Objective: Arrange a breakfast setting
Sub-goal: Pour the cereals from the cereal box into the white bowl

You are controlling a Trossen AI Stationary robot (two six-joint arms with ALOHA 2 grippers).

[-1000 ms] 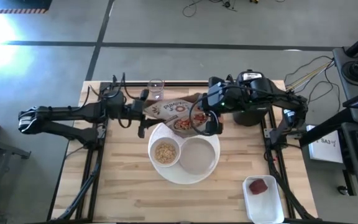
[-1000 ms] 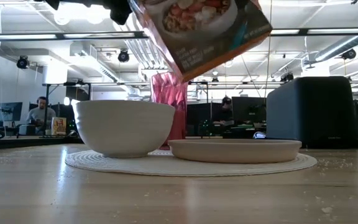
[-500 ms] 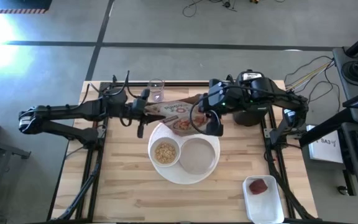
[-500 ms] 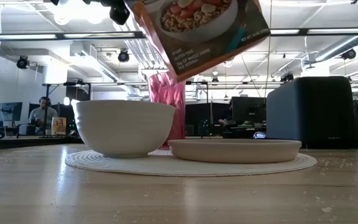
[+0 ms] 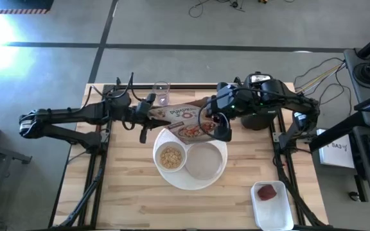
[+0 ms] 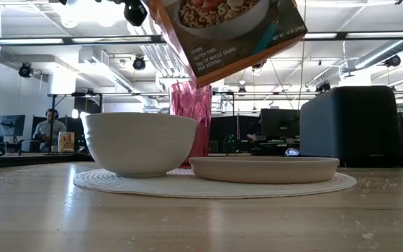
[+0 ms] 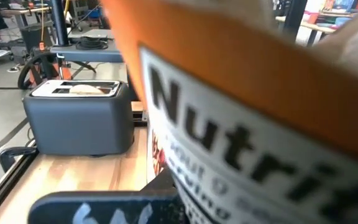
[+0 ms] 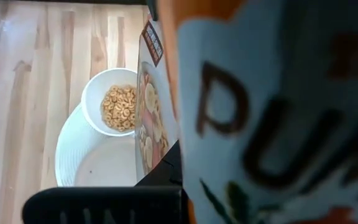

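Altogether one bowl (image 5: 171, 157), one plate (image 5: 204, 160), one tumbler (image 6: 190, 119)

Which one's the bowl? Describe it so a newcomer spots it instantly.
Find the round white placemat in the middle of the wooden table. The bowl sits on its left half, beside the flat empty grey plate. It is the only deep white dish, and it holds tan cereal rings.

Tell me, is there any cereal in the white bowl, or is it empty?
It has cereal. The bowl holds a layer of tan rings, seen from above and in the right wrist view.
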